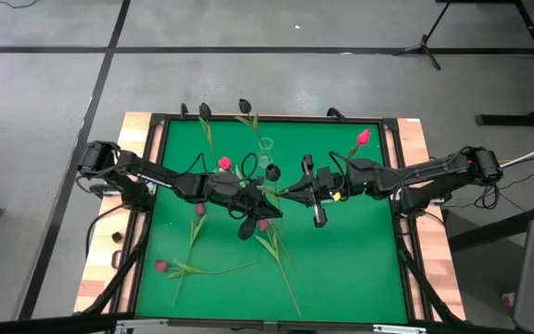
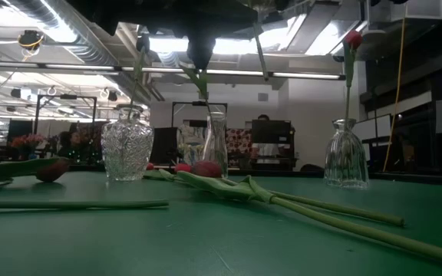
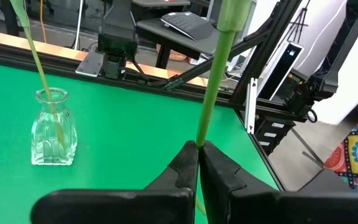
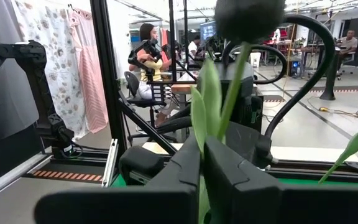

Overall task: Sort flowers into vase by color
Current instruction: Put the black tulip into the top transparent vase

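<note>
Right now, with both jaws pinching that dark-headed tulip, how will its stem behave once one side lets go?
The dark-headed artificial tulip has a long slim green stem, so it will probably flex and sag. Its head looks heavy for the stem, so it may swing. Pinched by the left gripper alone, it might pivot.

Floor (image 1: 248, 83): grey concrete w/ dark seam lines. Ceiling: exposed ducts (image 2: 60, 31) and strip lights (image 2: 236, 73). Pale patterned curtains (image 4: 73, 68) beside a black frame post (image 4: 101, 81). Persons seated at desks (image 4: 148, 56) in bkgd. Tripod base (image 1: 425, 42) on floor beyond tabletop's far edge.
</note>
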Motion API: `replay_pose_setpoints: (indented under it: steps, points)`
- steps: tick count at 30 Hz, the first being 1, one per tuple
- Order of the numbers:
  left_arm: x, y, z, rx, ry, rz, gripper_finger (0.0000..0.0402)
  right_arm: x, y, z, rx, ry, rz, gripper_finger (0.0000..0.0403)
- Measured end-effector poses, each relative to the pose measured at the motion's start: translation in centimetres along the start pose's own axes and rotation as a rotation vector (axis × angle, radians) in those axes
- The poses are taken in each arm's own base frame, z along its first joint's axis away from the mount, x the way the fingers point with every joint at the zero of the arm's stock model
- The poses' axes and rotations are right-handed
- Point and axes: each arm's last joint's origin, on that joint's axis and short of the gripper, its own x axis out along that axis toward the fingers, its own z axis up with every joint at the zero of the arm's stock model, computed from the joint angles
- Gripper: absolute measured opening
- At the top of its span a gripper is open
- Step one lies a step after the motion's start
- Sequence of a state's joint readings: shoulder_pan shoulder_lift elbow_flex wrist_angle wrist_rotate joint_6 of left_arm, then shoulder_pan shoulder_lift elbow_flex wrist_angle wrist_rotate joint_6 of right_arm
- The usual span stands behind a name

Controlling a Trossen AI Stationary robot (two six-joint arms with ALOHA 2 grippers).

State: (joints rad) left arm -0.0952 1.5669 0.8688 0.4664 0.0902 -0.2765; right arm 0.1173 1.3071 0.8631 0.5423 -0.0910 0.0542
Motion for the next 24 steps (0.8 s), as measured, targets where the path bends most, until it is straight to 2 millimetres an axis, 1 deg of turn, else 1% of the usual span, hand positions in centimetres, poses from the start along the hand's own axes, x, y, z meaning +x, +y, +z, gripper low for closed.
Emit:
replay_pose_setpoints:
  steps: [11, 14, 18, 21, 24]
  points:
    - [0.0, 0.0, 0.2, 0.027, -0.022, -0.004, 0.0002, 0.0, 0.0, -0.1, -0.014, 0.006, -0.013, 0.0062]
    - [0.0, -0.2, 0.2, 0.03, -0.028, -0.009, 0.0002, 0.0, 0.0, -0.3, -0.041, 0.03, -0.011, 0.0092]
    - [0.0, -0.1, 0.2, 0.051, -0.032, 0.01, 0.0002, -0.2, 0.0, 0.0, -0.075, 0.022, -0.011, 0.015]
    - [-0.2, -0.1, 0.5, 0.054, -0.047, 0.049, 0.0001, -0.7, 0.0, 0.8, -0.086, -0.002, -0.027, 0.0191]
    - [-0.2, -0.1, 0.6, 0.055, -0.06, 0.065, 0.0001, -1.6, 0.2, 1.7, -0.086, -0.009, -0.03, 0.0221]
